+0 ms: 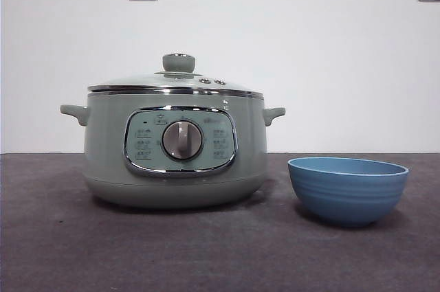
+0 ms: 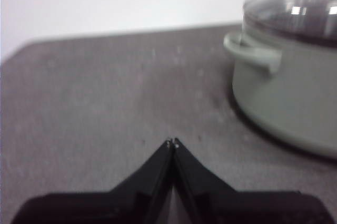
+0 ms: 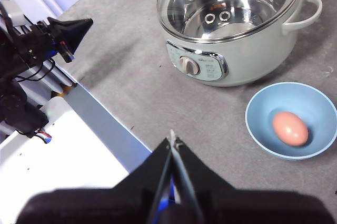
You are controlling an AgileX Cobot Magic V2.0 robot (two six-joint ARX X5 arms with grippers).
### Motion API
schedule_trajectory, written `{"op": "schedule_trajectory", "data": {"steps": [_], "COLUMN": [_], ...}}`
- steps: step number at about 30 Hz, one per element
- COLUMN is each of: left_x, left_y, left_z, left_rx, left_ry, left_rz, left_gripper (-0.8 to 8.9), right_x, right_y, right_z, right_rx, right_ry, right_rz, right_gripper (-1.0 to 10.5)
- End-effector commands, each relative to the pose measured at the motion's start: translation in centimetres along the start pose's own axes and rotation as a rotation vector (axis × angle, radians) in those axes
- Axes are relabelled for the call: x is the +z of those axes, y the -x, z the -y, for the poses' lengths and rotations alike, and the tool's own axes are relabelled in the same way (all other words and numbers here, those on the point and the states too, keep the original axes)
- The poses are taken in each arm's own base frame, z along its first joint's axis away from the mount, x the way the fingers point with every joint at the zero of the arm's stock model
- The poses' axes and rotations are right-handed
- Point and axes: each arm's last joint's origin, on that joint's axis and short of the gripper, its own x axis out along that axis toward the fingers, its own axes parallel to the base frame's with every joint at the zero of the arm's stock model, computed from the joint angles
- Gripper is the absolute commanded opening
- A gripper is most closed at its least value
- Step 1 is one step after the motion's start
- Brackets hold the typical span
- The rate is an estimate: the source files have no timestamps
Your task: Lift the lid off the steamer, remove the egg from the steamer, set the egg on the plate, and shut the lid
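Left gripper (image 2: 172, 144): its two black jaws are meeting at the tips, holding nothing, and hovering over bare grey surface (image 2: 105, 92). The large round sage-green steamer (image 2: 287, 97) is sitting at the right edge of the left wrist frame, one stubby handle pointing toward the gripper.

Right gripper (image 3: 172, 140): its jaws are likewise lying together and empty, hanging high above the surface. In this frame the steamer (image 3: 231, 50) is occupying the upper centre, and the shallow domed lid with chrome rim (image 3: 226, 2) is resting on the pot, its clear dome showing a bare metal interior. The deep round blue plate (image 3: 263, 124) is sitting at the lower right, just beside the steamer, and the pale brown egg (image 3: 289, 128) is lying inside it.

In the front frame the lid (image 1: 175, 80) is sitting level on the steamer (image 1: 172, 168), with the plate (image 1: 347, 192) at the lower right; the egg is hidden behind the plate's wall.

Judgement: egg plated, lid seated, every step appearing complete. The plate lies closer to the right gripper, ahead of it and to one side; no further reach seems required.
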Motion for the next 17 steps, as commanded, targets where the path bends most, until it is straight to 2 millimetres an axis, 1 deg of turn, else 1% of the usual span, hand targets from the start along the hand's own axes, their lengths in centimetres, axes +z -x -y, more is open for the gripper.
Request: {"op": "schedule_trajectory", "data": {"steps": [1,17], "left_x": [-0.49,-0.39], "left_y": [-0.13,-0.12], "left_z": [0.0,0.01], "left_rx": [-0.002,-0.007], "left_ry": [0.038,0.044], "left_rz": [-0.014,-0.006], "left_gripper": [-0.03,-0.03], "right_x": [0.1,0.1], "right_y": [0.12,0.12], "right_z": [-0.06,-0.06], "right_rx": [-0.001,-0.001], "right_ry": [-0.002,-0.002], "right_rz": [0.007,0.007], "right_gripper": [0.0,0.0]}}
